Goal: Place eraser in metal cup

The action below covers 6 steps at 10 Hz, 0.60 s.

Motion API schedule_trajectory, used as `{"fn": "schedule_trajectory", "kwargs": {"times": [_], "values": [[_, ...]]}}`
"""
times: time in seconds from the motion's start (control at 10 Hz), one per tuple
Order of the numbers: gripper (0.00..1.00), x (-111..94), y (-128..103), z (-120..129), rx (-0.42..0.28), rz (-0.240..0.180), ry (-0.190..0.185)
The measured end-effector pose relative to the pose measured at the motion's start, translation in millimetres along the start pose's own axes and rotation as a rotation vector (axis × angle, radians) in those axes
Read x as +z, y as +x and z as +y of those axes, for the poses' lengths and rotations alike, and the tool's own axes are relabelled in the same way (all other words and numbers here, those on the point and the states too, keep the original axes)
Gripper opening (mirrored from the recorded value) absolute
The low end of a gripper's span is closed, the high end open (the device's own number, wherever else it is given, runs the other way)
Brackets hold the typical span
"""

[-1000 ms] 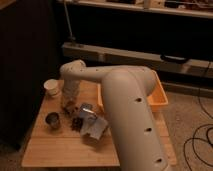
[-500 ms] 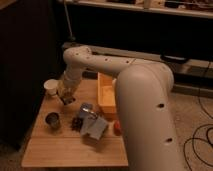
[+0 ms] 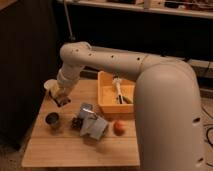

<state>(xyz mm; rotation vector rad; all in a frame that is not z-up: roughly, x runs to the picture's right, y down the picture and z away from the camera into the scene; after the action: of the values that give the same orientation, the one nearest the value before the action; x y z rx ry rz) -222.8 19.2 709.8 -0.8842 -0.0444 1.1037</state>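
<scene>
The metal cup (image 3: pixel 52 120) stands near the left front of the wooden table (image 3: pixel 80 150), small, grey and dark inside. My gripper (image 3: pixel 61 99) hangs above the table just behind and slightly right of the cup, at the end of the white arm that reaches in from the right. It is shut on a small brownish block with a paler band, the eraser (image 3: pixel 63 101), which sticks out under the fingertips. The eraser is in the air, clear of the cup.
A white cup (image 3: pixel 49 85) stands behind the gripper at the table's left rear. A dark brown lumpy cluster (image 3: pixel 76 122) and a grey-blue folded piece (image 3: pixel 93 126) lie right of the metal cup. An orange ball (image 3: pixel 119 127) and a yellow tray (image 3: pixel 106 102) holding a white utensil sit further right.
The gripper has risen and drifted slightly left, staying above the table behind the metal cup. The arm's upper links have swung higher and more to the right. The things on the table have not moved.
</scene>
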Motion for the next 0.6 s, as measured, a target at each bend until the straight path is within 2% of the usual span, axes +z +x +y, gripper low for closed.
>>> {"fn": "schedule_trajectory", "kwargs": {"times": [0.2,0.4,0.6], "values": [[0.00,-5.3,15.3,19.1,-0.004,-0.012,0.004],[0.00,-8.8,22.4,23.4,-0.007,-0.032,0.029],[0.00,2.7,27.7,27.9,-0.020,-0.062,0.042]]}}
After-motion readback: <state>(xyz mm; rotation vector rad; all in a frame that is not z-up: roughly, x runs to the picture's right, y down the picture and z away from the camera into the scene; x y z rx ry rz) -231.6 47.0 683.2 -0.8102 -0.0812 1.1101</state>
